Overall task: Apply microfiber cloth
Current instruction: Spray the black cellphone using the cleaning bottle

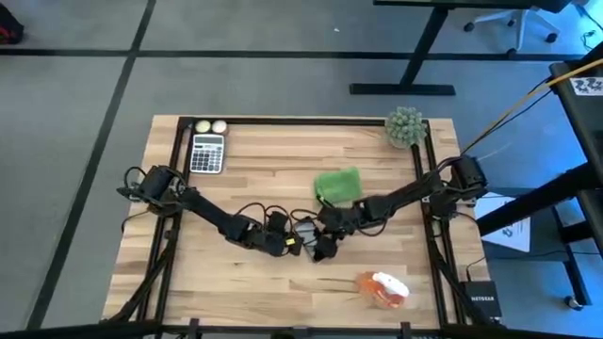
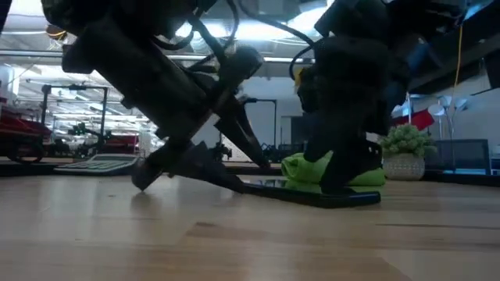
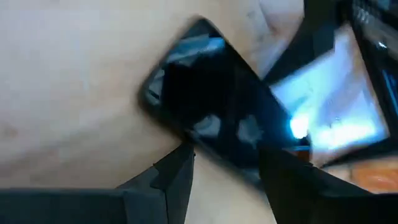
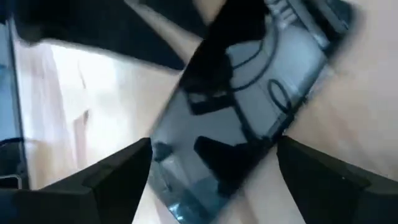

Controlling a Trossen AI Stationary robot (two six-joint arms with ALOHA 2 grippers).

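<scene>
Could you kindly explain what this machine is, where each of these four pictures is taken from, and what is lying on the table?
It is a robot with two dark arms at a wooden table. One picture looks down from above, one looks level across the tabletop, and two come from cameras on the wrists. The left hand and right hand meet mid-table over a black phone, each open astride it. The green microfiber cloth lies just behind, unheld. Also there: a calculator, a spiky ball plant and an orange-and-white object.
</scene>
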